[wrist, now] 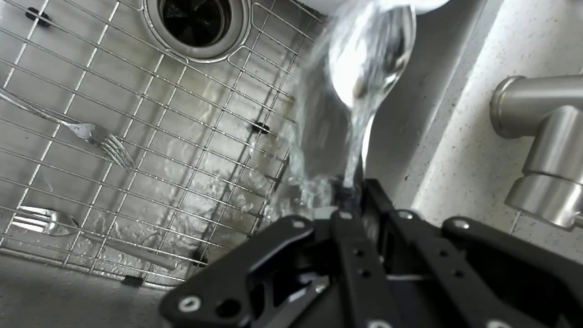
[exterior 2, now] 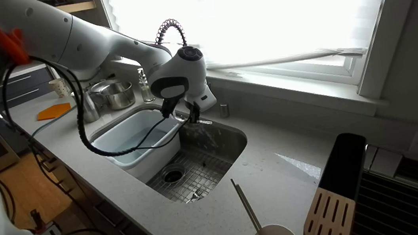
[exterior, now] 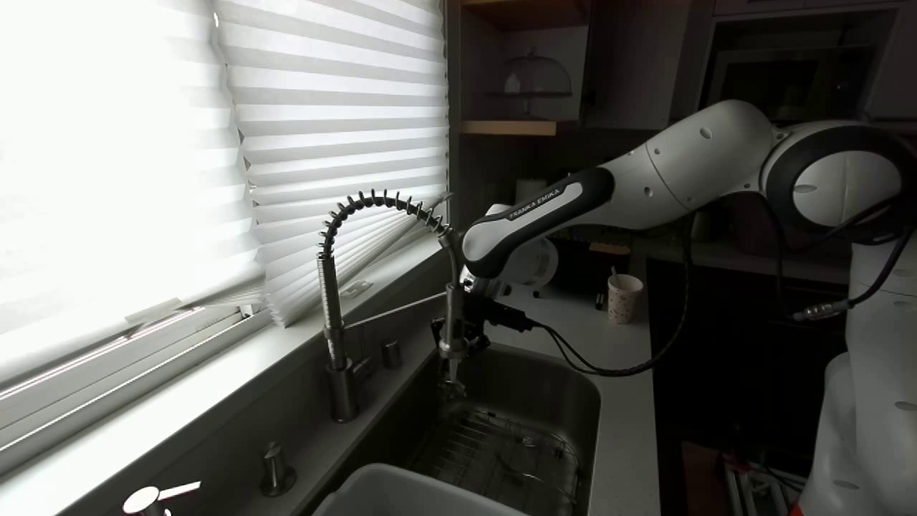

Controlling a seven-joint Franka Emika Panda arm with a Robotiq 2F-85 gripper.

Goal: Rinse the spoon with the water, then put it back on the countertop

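Lengthwise, one pale countertop (exterior 2: 194, 227) runs beside the window (exterior 2: 279, 9), narrow along the front edge of the sink (exterior 2: 232, 142) and broader past its end, giving room between that end and a cup (exterior: 622, 304) with two sticks (exterior 2: 246, 204). One white Franka arm (exterior 2: 89, 48) reaches over that front edge, its wrist (exterior 2: 196, 79) above the basin. One plastic tub (exterior 2: 155, 164) fills an end of the sink; the open part beside it shows one wire rack (exterior 2: 207, 169) and one drain (exterior 2: 173, 174). One coil-spring faucet (exterior: 330, 308) stands on the window side; in an exterior view its spray head (exterior: 454, 322) overlaps the wrist, so the gap between them cannot be told. One pump bottle (exterior 2: 145, 87) stands near the tub, and a second cup (exterior 2: 58, 89), speckled, brings the cups to two, on opposite sides of the sink. Two black fingers (wrist: 380, 200) are clamped on the handle of one spoon (wrist: 353, 77), held over the sink with water (wrist: 355, 141) running across its bowl. Below it, at the rack, lie one fork (wrist: 93, 135) and one further utensil (wrist: 48, 223), its head lost in glare; whether they sit over or under the wires I cannot tell.
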